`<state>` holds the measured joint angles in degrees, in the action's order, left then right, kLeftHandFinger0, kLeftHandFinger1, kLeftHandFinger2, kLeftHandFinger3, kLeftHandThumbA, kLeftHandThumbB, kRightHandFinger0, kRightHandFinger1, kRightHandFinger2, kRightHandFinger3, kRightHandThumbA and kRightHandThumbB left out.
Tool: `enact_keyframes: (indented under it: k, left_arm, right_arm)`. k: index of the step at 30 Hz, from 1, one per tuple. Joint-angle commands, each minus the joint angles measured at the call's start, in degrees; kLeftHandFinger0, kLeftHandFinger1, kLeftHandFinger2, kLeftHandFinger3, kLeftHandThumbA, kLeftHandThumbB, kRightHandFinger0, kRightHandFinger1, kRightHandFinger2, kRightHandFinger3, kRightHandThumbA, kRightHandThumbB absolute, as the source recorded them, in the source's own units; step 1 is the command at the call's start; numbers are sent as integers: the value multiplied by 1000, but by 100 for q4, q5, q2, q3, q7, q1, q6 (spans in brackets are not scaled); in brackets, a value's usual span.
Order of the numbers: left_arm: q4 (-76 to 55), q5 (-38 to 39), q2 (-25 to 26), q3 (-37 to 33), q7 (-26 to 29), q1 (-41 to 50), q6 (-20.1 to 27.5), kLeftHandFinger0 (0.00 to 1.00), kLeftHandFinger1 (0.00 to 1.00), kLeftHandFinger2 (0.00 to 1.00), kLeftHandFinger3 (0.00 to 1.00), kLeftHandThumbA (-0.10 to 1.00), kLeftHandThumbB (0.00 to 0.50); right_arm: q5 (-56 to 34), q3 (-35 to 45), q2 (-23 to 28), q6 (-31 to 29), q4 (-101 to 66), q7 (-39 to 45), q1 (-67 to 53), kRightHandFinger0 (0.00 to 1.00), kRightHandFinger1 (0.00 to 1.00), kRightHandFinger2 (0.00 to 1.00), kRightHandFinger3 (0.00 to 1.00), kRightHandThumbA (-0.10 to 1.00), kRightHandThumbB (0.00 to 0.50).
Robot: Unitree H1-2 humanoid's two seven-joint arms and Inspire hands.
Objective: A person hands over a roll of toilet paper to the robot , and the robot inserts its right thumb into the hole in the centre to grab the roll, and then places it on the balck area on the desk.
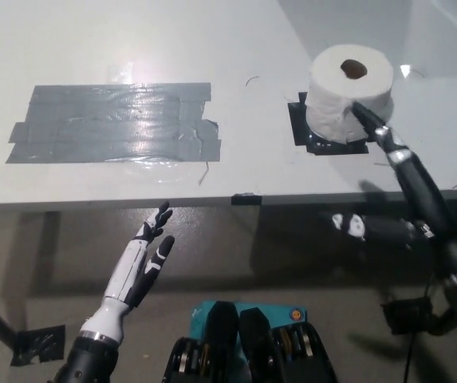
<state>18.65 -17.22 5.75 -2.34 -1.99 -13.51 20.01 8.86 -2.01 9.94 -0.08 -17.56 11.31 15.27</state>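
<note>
Looks like your placing step is basically done: the toilet paper roll sits upright on the black patch, your right hand is open and empty with its fingers still by the roll, and the left hand rests open below, so you've just got the arm to clear.

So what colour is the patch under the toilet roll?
Black, seen around the white toilet roll as a black patch in the head view.
</note>
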Motion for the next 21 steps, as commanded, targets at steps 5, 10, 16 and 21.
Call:
enact_keyframes:
  k: [5,10,16,21]
  left_arm:
    - [-155,183,-1,73,262,-10,357,1000,1000,1000,1000,1000,153]
    - [-236,189,-6,51,215,164,330,1000,1000,1000,1000,1000,162]
    - [-364,186,-17,40,209,420,314,1000,1000,1000,1000,1000,183]
    - [-562,160,-16,31,182,666,184,1000,1000,1000,1000,1000,168]
  right_arm:
    - [-888,403,-381,-692,578,-280,-486,1000,1000,1000,1000,986,224]
    - [-856,330,-442,-1129,1293,-224,-614,1000,1000,1000,1000,929,180]
    - [-842,261,-494,-1232,1795,-196,-874,1000,1000,1000,1000,962,202]
    - [-865,210,-461,-1272,1913,-144,-1090,1000,1000,1000,1000,977,191]
